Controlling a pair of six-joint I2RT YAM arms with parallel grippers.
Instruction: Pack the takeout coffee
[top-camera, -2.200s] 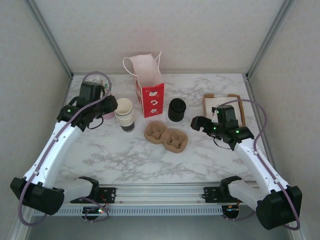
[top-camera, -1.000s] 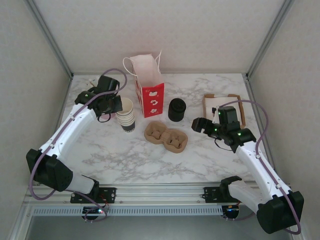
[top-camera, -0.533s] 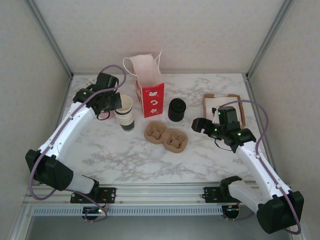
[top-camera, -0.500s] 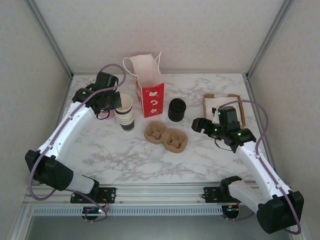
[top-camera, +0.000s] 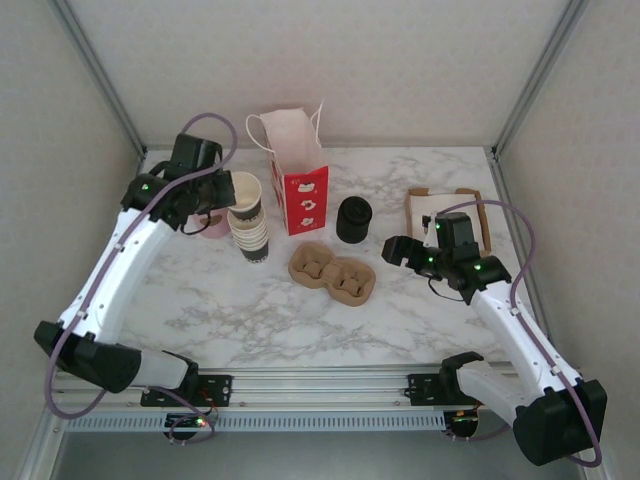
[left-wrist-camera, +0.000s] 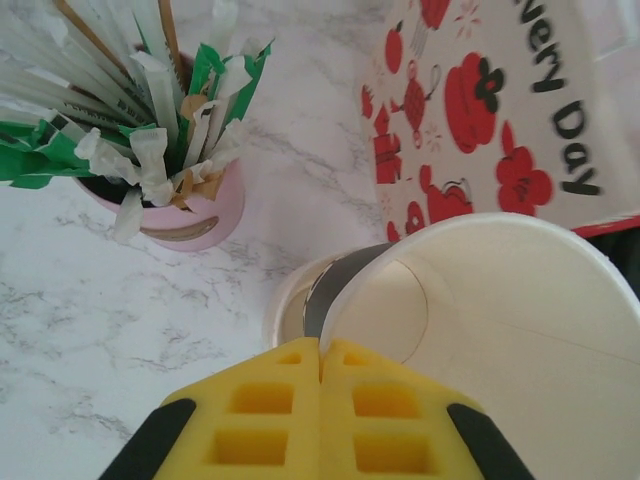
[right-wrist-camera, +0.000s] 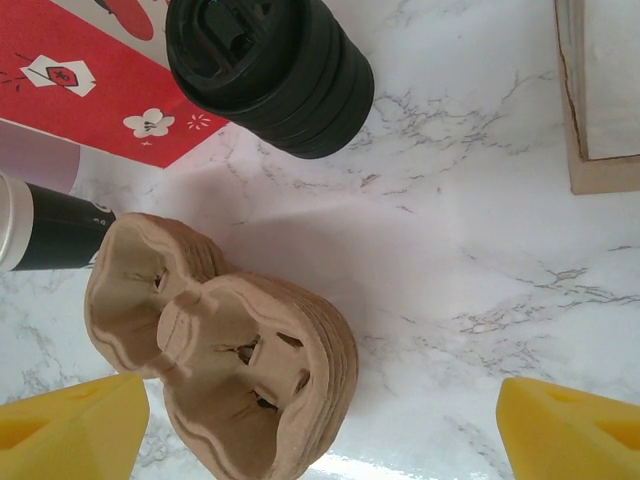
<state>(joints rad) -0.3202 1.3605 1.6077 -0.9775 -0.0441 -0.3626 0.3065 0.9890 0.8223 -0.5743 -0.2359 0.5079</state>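
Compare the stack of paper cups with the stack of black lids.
Colour: the cup stack is cream with a dark bottom; the lid stack is all black.
Height: the cup stack stands taller; the lid stack is squat.
Contact: the left gripper has its jaws shut on the top cup at its rim; nothing touches the lid stack.
Both stand on the marble table, either side of the red bag.

Bare tabletop (top-camera: 250, 310) before cup carriers (top-camera: 332, 272)
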